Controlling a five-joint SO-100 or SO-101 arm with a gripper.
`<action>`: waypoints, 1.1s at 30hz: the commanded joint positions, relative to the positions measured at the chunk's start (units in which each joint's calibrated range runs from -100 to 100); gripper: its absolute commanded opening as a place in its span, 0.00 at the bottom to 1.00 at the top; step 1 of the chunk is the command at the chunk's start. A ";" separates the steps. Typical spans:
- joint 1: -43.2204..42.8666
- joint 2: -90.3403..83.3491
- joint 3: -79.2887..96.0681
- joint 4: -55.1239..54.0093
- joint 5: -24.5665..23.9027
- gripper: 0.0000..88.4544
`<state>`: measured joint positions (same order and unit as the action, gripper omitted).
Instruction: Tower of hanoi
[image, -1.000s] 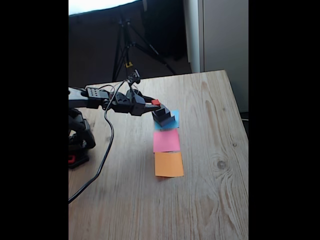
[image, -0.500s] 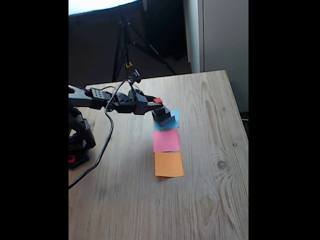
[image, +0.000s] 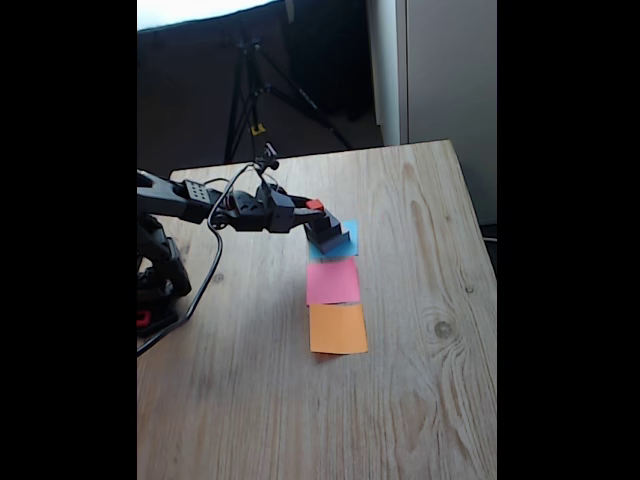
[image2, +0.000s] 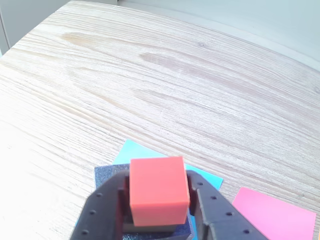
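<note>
In the wrist view I have the gripper (image2: 159, 200) clamped on the red cube (image2: 158, 190), one black finger (image2: 102, 210) pressed to each side face. The cube sits directly above the dark stack: a corner of the wide grey slab (image2: 106, 173) shows at its left, resting on the blue paper square (image2: 131, 151). I cannot tell whether the cube touches the block beneath it. The pink paper square (image2: 272, 212) lies to the right, its near corner just beside the blue one.

In the fixed view the gripper (image: 312, 212) reaches in from the left, the red cube (image: 314, 205) at its tip over the black blocks (image: 329, 236) on the blue paper square (image: 347, 240). The pink paper square (image: 332, 281) and the orange paper square (image: 337, 328) follow in a line toward the camera, edges touching or nearly so.

Open room — the wooden table (image: 420, 300) is bare to the right of the three squares up to its right edge, and bare across the whole near half. The arm's cable (image: 205, 275) trails over the table's left side.

Against the frame one second ago, the arm's rear link has dropped slightly and the cable loop has shifted — the cube and stack sit at almost the same spot.
</note>
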<state>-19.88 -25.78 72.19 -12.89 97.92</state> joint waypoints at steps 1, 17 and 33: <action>-0.81 -0.03 0.00 -2.04 1.58 0.05; -0.64 1.48 0.54 -4.31 2.08 0.12; -0.06 -0.56 1.00 -4.88 -3.10 0.30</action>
<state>-19.88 -23.90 73.75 -16.73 96.88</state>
